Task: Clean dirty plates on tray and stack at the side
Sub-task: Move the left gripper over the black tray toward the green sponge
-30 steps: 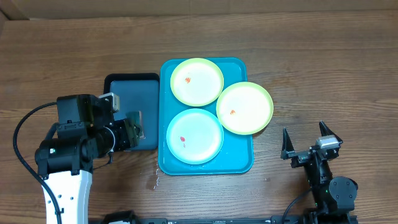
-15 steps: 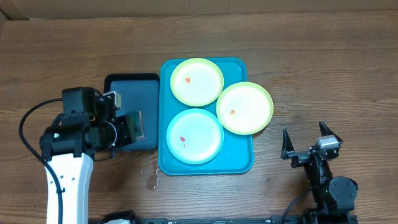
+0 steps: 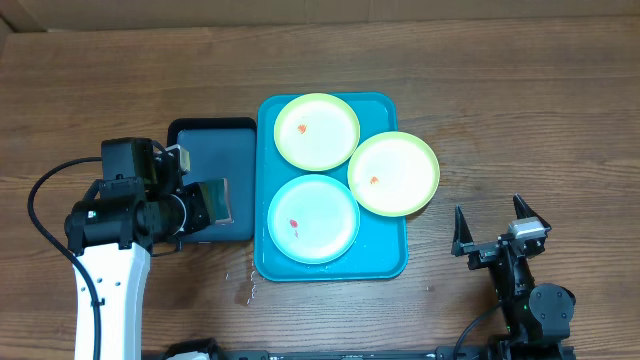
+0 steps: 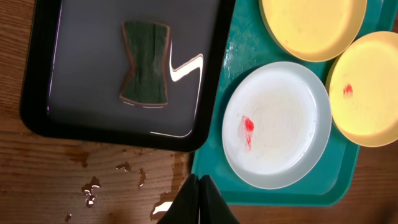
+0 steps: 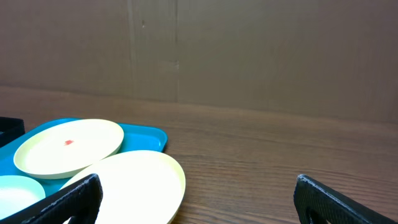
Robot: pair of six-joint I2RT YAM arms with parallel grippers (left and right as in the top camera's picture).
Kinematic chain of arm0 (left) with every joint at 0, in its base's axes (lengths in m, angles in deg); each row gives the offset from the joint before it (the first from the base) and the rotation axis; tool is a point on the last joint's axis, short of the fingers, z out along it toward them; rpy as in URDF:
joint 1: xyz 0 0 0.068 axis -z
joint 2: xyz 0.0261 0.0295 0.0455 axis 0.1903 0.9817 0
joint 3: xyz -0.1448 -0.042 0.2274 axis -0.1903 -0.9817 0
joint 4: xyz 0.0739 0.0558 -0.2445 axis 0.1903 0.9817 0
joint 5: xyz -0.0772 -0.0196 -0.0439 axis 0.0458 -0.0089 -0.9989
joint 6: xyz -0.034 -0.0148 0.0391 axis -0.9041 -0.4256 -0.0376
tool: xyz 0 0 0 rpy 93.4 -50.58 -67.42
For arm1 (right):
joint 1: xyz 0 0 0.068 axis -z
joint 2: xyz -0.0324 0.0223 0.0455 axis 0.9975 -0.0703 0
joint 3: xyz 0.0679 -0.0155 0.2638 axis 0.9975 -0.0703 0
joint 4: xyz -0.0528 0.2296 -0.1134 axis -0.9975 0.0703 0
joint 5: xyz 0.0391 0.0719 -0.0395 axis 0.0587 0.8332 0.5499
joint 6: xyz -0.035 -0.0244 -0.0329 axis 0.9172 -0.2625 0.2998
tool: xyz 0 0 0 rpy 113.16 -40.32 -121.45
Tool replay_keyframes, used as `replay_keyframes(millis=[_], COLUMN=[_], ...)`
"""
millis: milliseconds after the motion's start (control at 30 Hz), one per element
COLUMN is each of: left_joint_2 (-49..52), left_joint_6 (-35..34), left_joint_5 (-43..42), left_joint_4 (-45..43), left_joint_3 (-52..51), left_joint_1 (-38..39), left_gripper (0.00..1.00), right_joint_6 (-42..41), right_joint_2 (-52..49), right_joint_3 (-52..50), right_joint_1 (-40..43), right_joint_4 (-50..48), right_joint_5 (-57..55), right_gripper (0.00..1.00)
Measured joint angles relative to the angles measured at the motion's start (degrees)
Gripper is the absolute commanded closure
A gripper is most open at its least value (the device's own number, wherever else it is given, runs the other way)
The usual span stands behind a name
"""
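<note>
The teal tray [image 3: 386,256] holds three dirty plates. One yellow-green plate [image 3: 316,131] lies at its far end, a second [image 3: 393,173] overhangs its right rim, and a light blue one [image 3: 312,218] sits near the front, each with a red smear. In the left wrist view my left gripper [image 4: 198,182] is shut on nothing and hangs above the dark tray, by the green sponge. My right gripper [image 3: 489,210] rests open to the right of the tray, with the overhanging plate [image 5: 130,183] to its left.
A dark tray [image 3: 212,150] lies against the teal tray's left side, with a green sponge [image 4: 144,63] on it. Water drops [image 4: 90,190] spot the wood in front of the dark tray. A brown cardboard wall [image 5: 249,56] stands behind the table.
My left gripper's jaws have closed from partly open to fully shut, and the left arm has shifted slightly. The plates, the trays and the right arm have not moved.
</note>
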Motion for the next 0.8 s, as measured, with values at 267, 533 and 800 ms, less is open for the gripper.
replay_keyframes(millis=[267,533,800], left_joint_2=[0.0,0.0,2.05], left_joint_6=[-0.09,-0.11,-0.55], left_joint_5=[0.2,0.37,0.66], left_joint_4=[-0.22,-0.17,-0.2], left_joint_3=[0.0,0.0,0.0], left_joint_1=[0.0,0.48,10.51], left_gripper=[0.96,0.96,0.86], right_joint_6=[0.0,0.02,0.02], right_joint_2=[0.0,0.0,0.0], right_joint_3=[0.0,0.0,0.0], right_joint_1=[0.0,0.0,0.0], right_joint_4=[0.0,-0.02,-0.02], right_joint_5=[0.0,0.02,0.0], right_gripper=[0.0,0.0,0.0])
